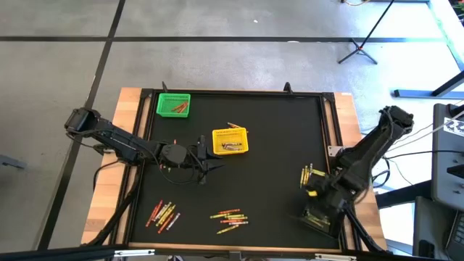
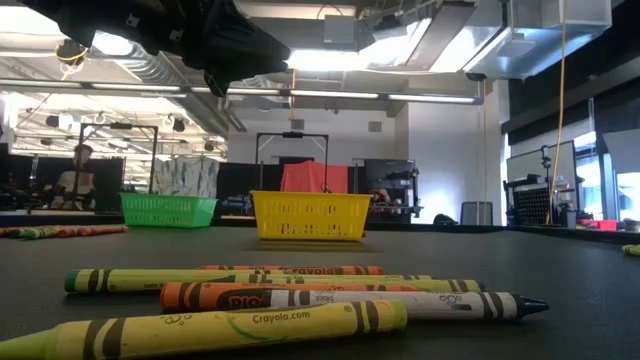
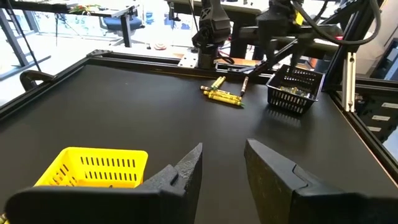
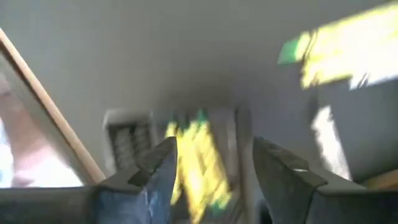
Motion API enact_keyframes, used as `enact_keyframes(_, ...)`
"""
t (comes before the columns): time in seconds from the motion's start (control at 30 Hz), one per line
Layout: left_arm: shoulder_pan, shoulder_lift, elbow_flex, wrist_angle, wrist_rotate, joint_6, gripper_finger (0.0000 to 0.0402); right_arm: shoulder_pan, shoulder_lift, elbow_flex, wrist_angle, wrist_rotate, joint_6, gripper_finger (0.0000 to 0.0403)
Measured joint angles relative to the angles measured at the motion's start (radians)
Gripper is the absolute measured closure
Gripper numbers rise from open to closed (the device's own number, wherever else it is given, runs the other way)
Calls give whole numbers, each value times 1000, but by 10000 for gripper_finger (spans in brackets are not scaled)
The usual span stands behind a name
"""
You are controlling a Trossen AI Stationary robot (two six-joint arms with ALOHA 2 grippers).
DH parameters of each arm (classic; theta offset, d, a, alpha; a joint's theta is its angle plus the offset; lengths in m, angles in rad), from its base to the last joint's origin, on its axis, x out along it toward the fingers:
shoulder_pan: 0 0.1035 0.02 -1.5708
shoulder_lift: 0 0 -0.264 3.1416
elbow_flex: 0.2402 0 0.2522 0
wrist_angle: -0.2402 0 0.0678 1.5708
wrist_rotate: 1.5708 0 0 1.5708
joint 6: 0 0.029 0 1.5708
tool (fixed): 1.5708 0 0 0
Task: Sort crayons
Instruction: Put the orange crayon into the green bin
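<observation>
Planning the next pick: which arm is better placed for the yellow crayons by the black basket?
Probably the right. Its pincer hangs open beside those yellow crayons and the black basket; the left pincer is across the table.

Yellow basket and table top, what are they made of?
Yellow basket: likely moulded plastic, slightly glossy; slotted walls with a thick rim, uniform colour. Table top: dark matte sheet, possibly rubber or laminate, hard to tell; it shows little glare. Its border looks like light bare wood.

I am seeing only a yellow blur between my right fingers (image 4: 283, 180); the black basket's (image 1: 320, 217) contents are staying too small.
</observation>
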Motion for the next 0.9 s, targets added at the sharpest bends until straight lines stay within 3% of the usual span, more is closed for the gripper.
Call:
enact_keyframes(0.27, 55, 0, 0, -6, -3, 26, 295, -405, -2, 0, 30, 408, -546, 190)
enact_keyframes(0.43, 108, 0, 0, -54, -3, 52, 295, -662, 37, -21, 262, 538, -891, 190)
enact_keyframes(0.5, 133, 0, 0, -75, -3, 53, 295, -760, 61, -56, 426, 507, -1034, 190)
enact_keyframes(0.63, 167, 0, 0, -132, -3, 53, 295, -926, 131, -129, 727, 349, -1228, 189)
enact_keyframes(0.9, 216, 0, -1, -190, -1, 80, 295, -1147, 355, -172, 1152, 106, -1375, 189)
